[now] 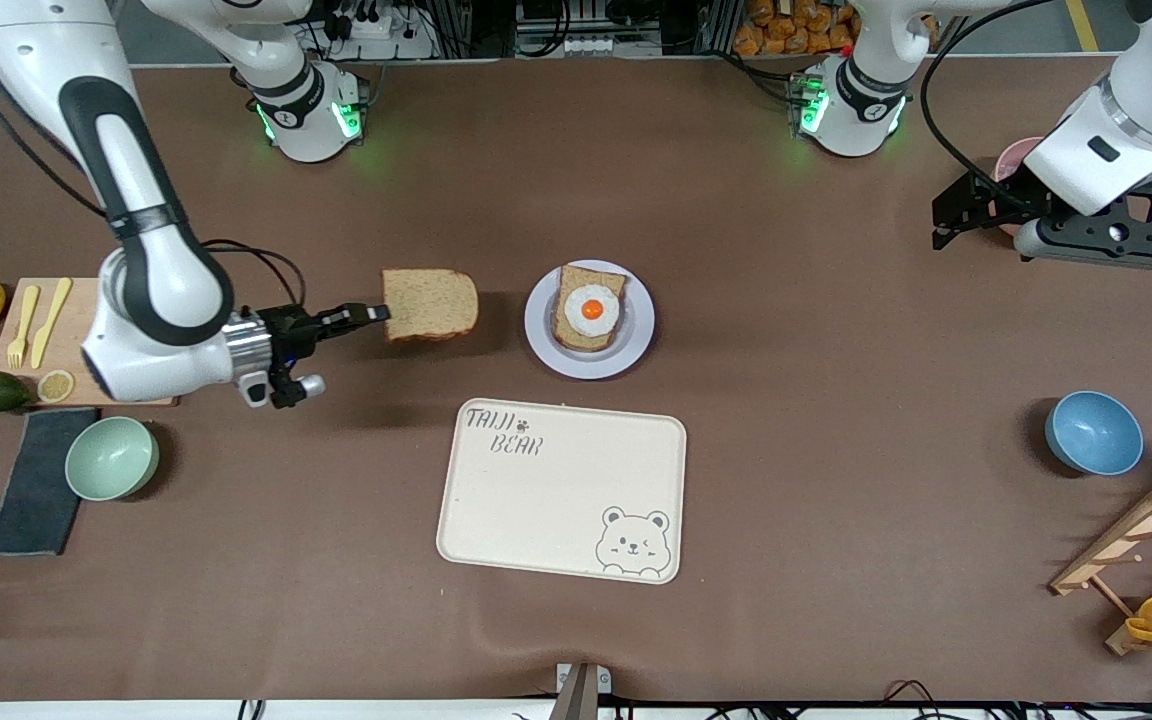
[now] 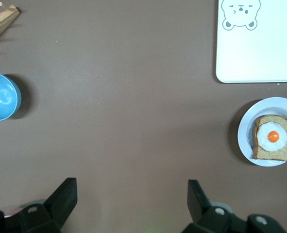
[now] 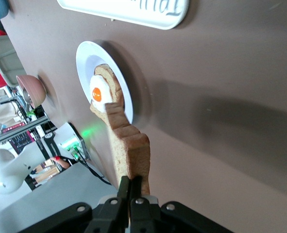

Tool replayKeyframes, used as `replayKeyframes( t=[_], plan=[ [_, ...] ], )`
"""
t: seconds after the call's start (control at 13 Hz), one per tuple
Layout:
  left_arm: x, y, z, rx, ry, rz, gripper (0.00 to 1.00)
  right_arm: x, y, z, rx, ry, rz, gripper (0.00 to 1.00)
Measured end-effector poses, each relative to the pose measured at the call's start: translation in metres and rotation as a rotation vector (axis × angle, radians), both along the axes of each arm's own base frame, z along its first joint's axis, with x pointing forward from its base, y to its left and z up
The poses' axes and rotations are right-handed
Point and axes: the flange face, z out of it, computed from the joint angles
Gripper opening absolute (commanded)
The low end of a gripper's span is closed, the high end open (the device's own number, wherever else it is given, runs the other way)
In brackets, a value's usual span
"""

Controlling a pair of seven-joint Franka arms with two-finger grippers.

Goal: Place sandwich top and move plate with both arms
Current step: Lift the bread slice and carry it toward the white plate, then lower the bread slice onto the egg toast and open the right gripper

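The plain wholemeal bread slice (image 1: 430, 305) is held level above the bench (image 1: 796, 330) by the right end effector (image 1: 378, 313), whose fingers are pinched shut on the crust edge, as confirmed in the right wrist view (image 3: 132, 187). The slice is carried beside the lavender-white plate (image 1: 636, 345), toward the right arm's end of the bench, not yet over it. On the plate a second bread slice (image 1: 576, 335) bearing a fried egg (image 1: 592, 309) is seen. The cream bear-print tray (image 1: 563, 490) lies nearer the front camera than the plate, close to it but apart.

The left end effector (image 1: 956, 215) is held in the air at the left arm's end of the bench, over a pink cup (image 1: 1011, 160); its fingers (image 2: 65, 194) are spread wide with nothing between them. The left arm waits. A blue bowl (image 1: 1093, 432) sits nearer the front camera at that end.
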Motion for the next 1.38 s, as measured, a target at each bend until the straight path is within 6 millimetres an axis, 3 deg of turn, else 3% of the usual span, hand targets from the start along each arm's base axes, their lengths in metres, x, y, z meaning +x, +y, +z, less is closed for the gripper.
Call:
replayKeyframes(
  t=[0.31,0.62,1.0,1.38],
  plan=[
    [0.0,0.0,0.0,0.0,0.0,0.0,1.0,-0.025,0.091,0.001,-0.069,-0.006,-0.056,0.0],
    [0.0,0.0,0.0,0.0,0.0,0.0,1.0,-0.058,0.148,-0.016,-0.081,-0.016,-0.12,0.0],
    [0.0,0.0,0.0,0.0,0.0,0.0,1.0,-0.08,0.191,-0.021,-0.099,-0.062,-0.199,0.0],
    [0.0,0.0,0.0,0.0,-0.001,0.0,1.0,-0.095,0.21,-0.048,-0.161,-0.103,-0.222,0.0]
  ],
)
